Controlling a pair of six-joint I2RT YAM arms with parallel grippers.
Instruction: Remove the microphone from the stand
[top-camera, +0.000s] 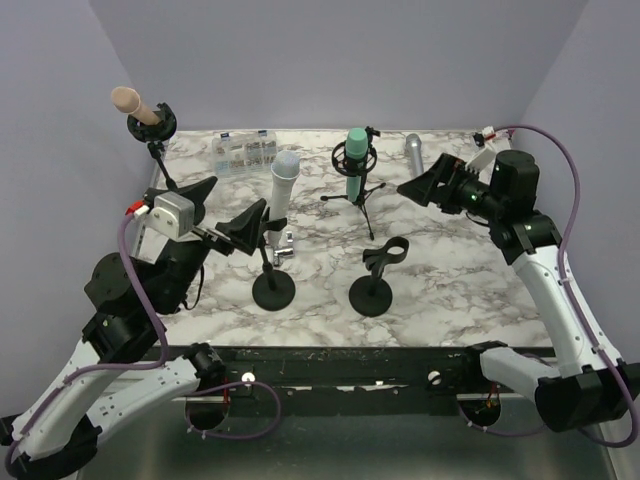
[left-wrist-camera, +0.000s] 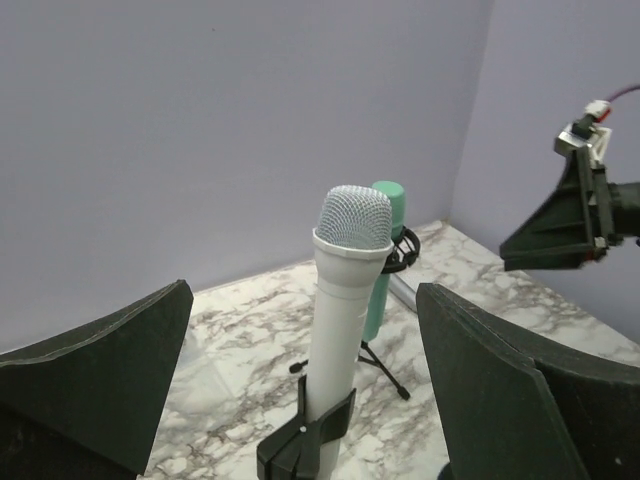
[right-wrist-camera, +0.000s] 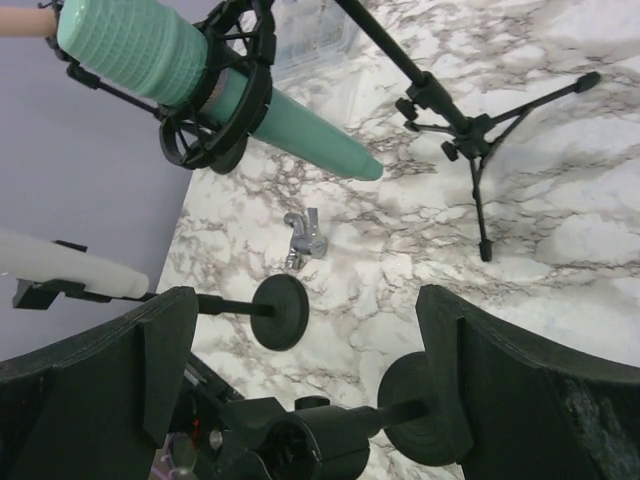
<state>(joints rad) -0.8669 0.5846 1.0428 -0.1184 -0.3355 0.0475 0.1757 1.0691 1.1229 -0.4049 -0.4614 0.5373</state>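
**A:** What lies before you, biggest first?

**B:** The marble counter, walled at the back and on both sides. On it a round-base stand carries the white microphone, upright in its clip. I take that one for the job. It stands ahead of the jaws of my left gripper, which are spread wide and touch nothing.

**A:** And your other side?

**B:** My right gripper hangs with its jaws spread as well, empty and well apart from the white mic. A grey microphone lies on the counter near them.

**A:** How would you take it cleanly?

**B:** I'd close squarely on the body above the clip, then draw it up along its own line. If the clip bites hard, the stand may lift or tip with it.

**A:** Room to move?

**B:** There's open air above my left jaws. Beyond them the green microphone is near, so I wouldn't swing that way. A bare stand sits off to their right, and a small metal fitting lies far beneath them.
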